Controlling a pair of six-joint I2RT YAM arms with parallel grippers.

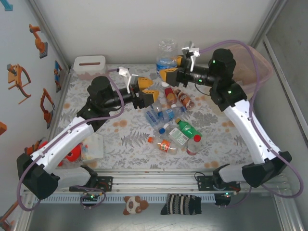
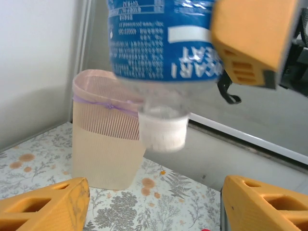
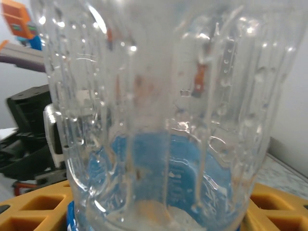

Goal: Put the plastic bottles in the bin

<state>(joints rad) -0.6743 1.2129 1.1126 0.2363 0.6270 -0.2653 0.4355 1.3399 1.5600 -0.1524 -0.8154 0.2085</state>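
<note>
My right gripper (image 1: pixel 172 67) is shut on a clear plastic bottle (image 1: pixel 166 54) with a blue label, held up above the back of the table. In the right wrist view this bottle (image 3: pixel 159 96) stands between the orange fingers (image 3: pixel 29 211). The left wrist view shows it (image 2: pixel 163 43) hanging white cap down, an orange finger of the right gripper beside it. My left gripper (image 1: pixel 147 94) (image 2: pixel 154 207) is open just below and left of it, with nothing between its fingers. Several more bottles (image 1: pixel 173 127) lie in a pile mid-table. The beige-pink bin (image 1: pixel 250 62) (image 2: pixel 103 144) stands at the back right.
A white-and-pink tissue box (image 1: pixel 89 66) sits at the back left. A clear container with a red object (image 1: pixel 89 147) rests by the left arm near the front. White walls close in the table on three sides.
</note>
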